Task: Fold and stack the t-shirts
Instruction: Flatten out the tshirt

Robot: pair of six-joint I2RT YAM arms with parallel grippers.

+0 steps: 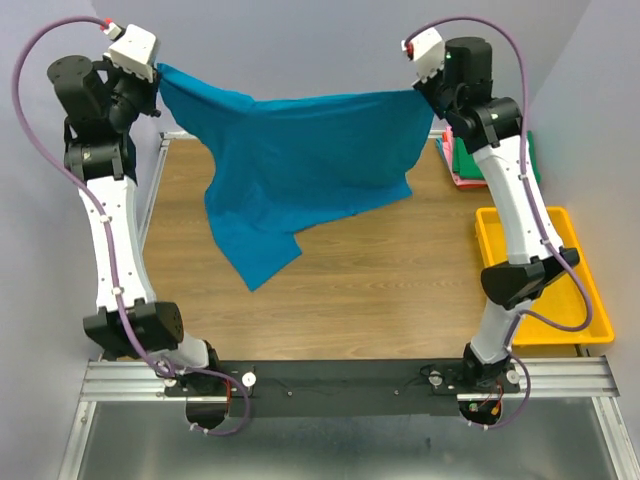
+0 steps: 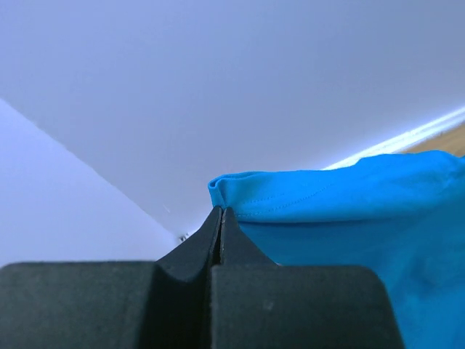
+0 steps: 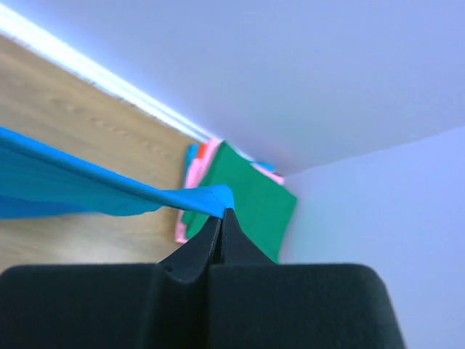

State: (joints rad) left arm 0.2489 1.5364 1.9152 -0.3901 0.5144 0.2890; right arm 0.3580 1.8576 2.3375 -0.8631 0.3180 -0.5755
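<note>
The teal-blue t-shirt (image 1: 300, 165) hangs stretched between both raised arms, its lower part drooping toward the wooden table. My left gripper (image 1: 160, 85) is shut on its left corner; the left wrist view shows the closed jaws pinching the hem (image 2: 240, 190). My right gripper (image 1: 428, 98) is shut on its right corner, also seen pinched in the right wrist view (image 3: 214, 198). A stack of folded shirts, dark green (image 3: 251, 203) on top with pink (image 3: 190, 190) beneath, lies at the table's far right.
A yellow plastic tray (image 1: 545, 275) stands at the right side of the wooden table (image 1: 380, 280). The folded stack (image 1: 462, 160) sits behind it, partly hidden by the right arm. Grey walls close the back and right.
</note>
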